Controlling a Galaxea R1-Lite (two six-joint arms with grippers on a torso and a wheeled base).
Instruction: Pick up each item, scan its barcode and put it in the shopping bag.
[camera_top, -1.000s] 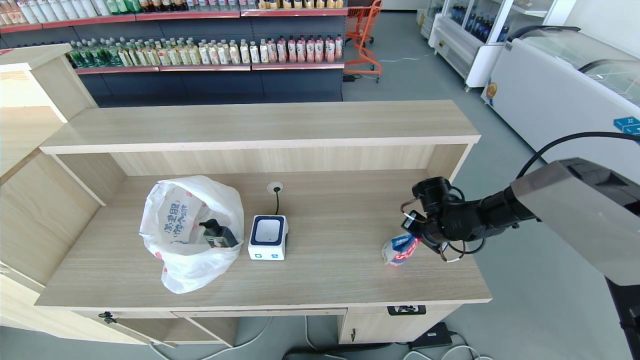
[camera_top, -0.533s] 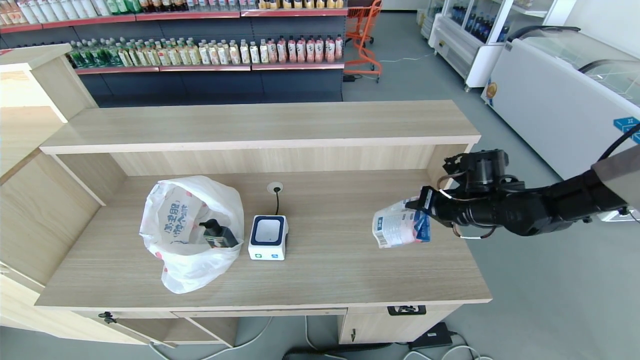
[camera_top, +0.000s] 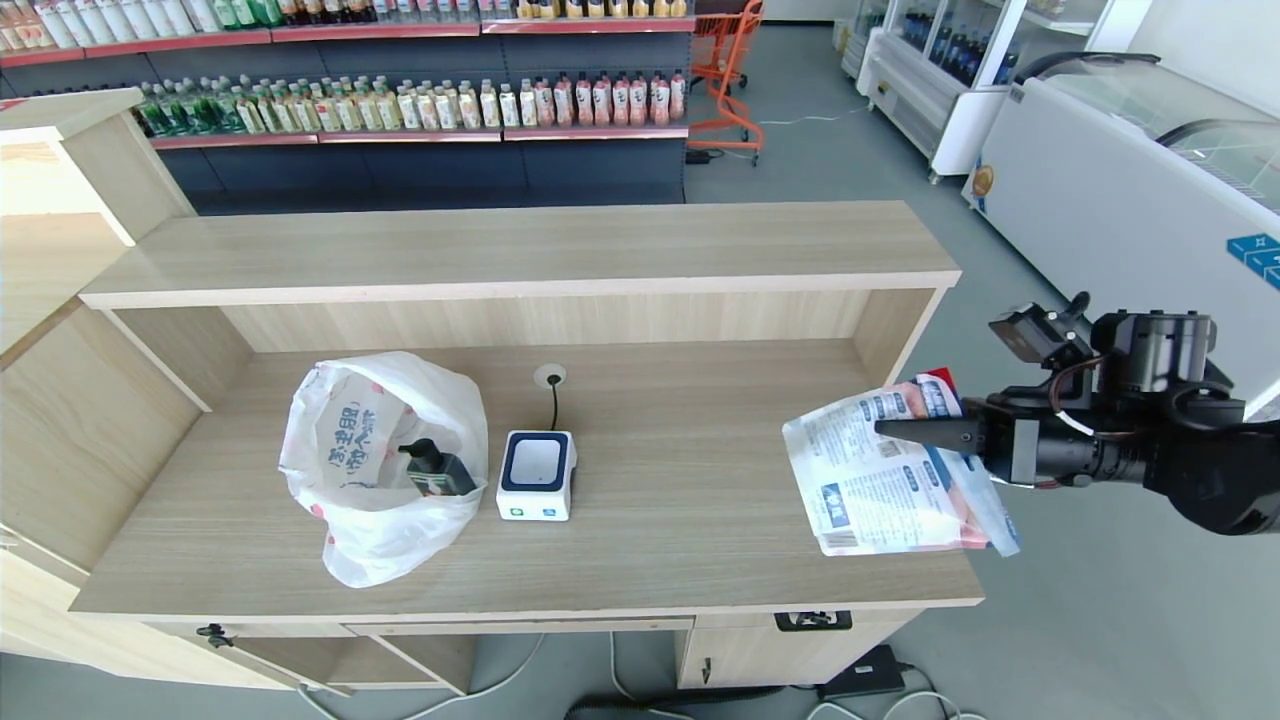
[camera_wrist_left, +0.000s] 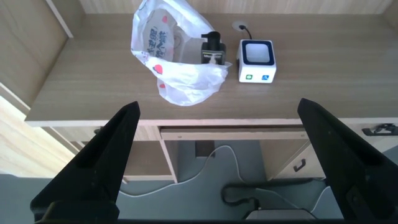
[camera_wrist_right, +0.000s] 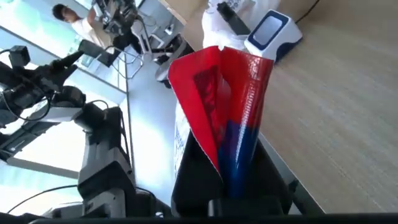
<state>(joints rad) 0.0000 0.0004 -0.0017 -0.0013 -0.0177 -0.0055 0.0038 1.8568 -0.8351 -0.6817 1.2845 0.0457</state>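
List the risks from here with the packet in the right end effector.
1. The right end effector pinches the limp packet by one edge near the counter end; a slip may send it to the floor.
2. Its printed side faces up, as does the scanner window, so the scan may fail unless it is turned.

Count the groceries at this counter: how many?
2: a black pump bottle inside the shopping bag, and a packet held by the right end effector. The bag may hide more.
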